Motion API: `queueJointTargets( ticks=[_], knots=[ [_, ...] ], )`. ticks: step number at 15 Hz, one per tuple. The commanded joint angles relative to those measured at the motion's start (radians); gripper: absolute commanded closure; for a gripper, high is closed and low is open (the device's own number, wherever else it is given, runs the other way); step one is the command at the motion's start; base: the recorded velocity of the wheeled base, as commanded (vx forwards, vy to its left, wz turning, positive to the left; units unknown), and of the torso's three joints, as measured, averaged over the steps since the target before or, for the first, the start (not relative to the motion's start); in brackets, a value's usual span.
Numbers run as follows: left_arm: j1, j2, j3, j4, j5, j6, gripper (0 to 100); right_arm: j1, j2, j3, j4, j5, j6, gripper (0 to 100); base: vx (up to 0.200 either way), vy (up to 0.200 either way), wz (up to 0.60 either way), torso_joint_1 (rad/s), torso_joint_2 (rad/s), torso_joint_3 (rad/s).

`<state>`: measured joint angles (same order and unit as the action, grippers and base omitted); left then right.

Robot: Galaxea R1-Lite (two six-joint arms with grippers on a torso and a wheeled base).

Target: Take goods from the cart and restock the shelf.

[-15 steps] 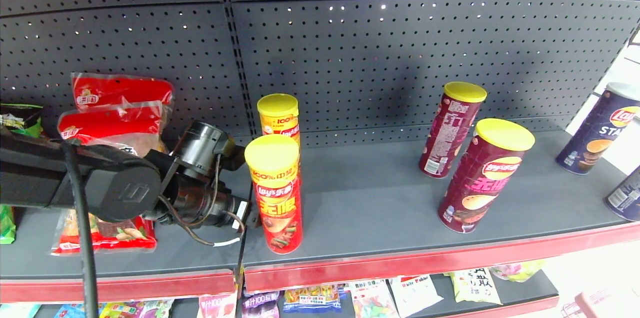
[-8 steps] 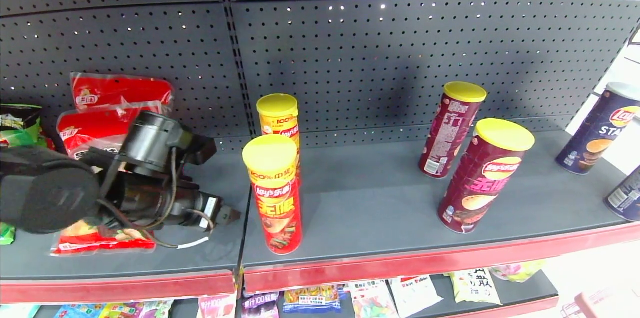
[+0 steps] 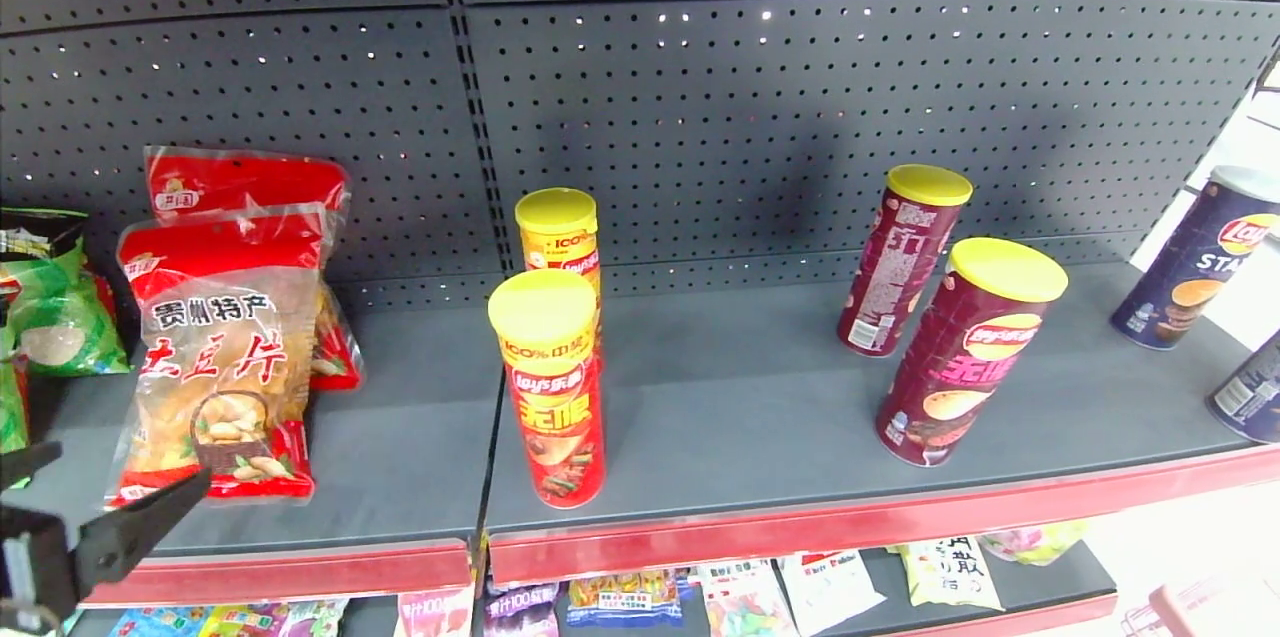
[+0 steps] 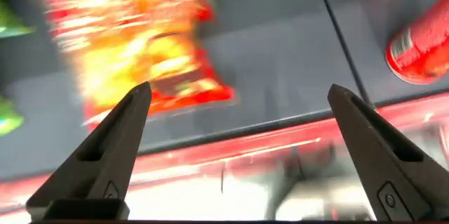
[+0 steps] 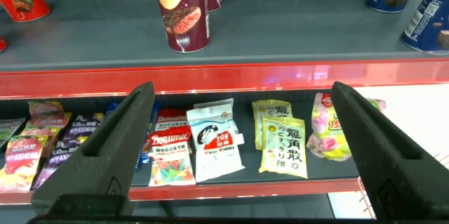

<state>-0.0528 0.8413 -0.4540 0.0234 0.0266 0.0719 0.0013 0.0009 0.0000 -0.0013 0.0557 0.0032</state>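
Left claw [image 3: 130, 465] hangs spread wide with nothing in it, low at the front lip of the shelf [image 3: 760, 397]. Right by it, the red bag [image 3: 225, 357] leans back on a second bag [image 3: 245, 182]. From the left wrist, that bag [image 4: 140, 41] is up to the left, and it's a blur. Green packs [image 3: 60, 317] sit at the far left.

Over to the red can [image 3: 547, 387]: it's upright near the front edge, just right of the seam. The rear red can [image 3: 558, 237] stands straight behind it. Touching? Can't tell.

Further right, two maroon cans, one in front [image 3: 965, 352] and one behind [image 3: 903, 257]. Beyond them is a blue can [image 3: 1195, 257].

Right claw [image 5: 242, 87] is also spread and empty, out in front of the shelf's red lip [image 5: 224, 76]. It faces the front maroon can [image 5: 181, 10] above and the packets [image 5: 210, 147] on the lower shelf [image 5: 231, 190].
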Motion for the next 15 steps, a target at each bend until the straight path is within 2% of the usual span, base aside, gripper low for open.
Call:
queueJointTargets(
  ticks=[1, 3, 5, 6, 7, 8, 9, 10, 13, 15],
  knots=[
    [0.082, -0.338, 0.21, -0.074, -0.05, -0.003, 0, 0.0, 0.001, 0.0, 0.0, 0.001, 0.0, 0, 0.0, 0.0, 0.0, 0.0, 0.0, 0.0],
    [0.085, -0.504, 0.322, -0.066, -0.039, -0.029, 0, 0.0, 0.001, 0.0, 0.0, 0.001, 0.0, 0, 0.0, 0.0, 0.0, 0.0, 0.0, 0.0],
    [0.077, -0.663, 0.445, -0.066, -0.04, -0.037, 0, 0.0, 0.001, 0.0, 0.0, 0.001, 0.0, 0, 0.0, 0.0, 0.0, 0.0, 0.0, 0.0],
    [0.071, -0.774, 0.454, -0.005, -0.048, -0.061, 0, 0.0, 0.001, 0.0, 0.0, 0.001, 0.0, 0, 0.0, 0.0, 0.0, 0.0, 0.0, 0.0],
    [0.062, -0.821, 0.446, -0.002, -0.053, -0.084, 0, 0.0, 0.001, 0.0, 0.0, 0.001, 0.0, 0, 0.0, 0.0, 0.0, 0.0, 0.0, 0.0],
    [0.05, -0.84, 0.453, -0.017, -0.057, -0.067, 0, 0.0, 0.001, 0.0, 0.0, 0.001, 0.0, 0, 0.0, 0.0, 0.0, 0.0, 0.0, 0.0],
    [0.05, -0.84, 0.454, -0.017, -0.054, -0.066, 0, 0.0, 0.001, 0.0, 0.0, 0.001, 0.0, 0, 0.0, 0.0, 0.0, 0.0, 0.0, 0.0],
    [0.05, -0.84, 0.454, -0.017, -0.007, -0.069, 0, 0.0, 0.001, 0.0, 0.0, 0.001, 0.0, 0, 0.0, 0.0, 0.0, 0.0, 0.0, 0.0],
    [0.051, -0.84, 0.454, -0.019, 0.001, -0.069, 0, 0.0, 0.001, 0.0, 0.0, -0.001, 0.0, 0, 0.0, 0.0, 0.0, 0.0, 0.0, 0.0],
    [0.051, -0.84, 0.454, -0.02, 0.01, -0.081, 0, 0.0, 0.001, 0.0, 0.0, 0.001, 0.0, 0, 0.0, 0.0, 0.0, 0.0, 0.0, 0.0]
  ],
)
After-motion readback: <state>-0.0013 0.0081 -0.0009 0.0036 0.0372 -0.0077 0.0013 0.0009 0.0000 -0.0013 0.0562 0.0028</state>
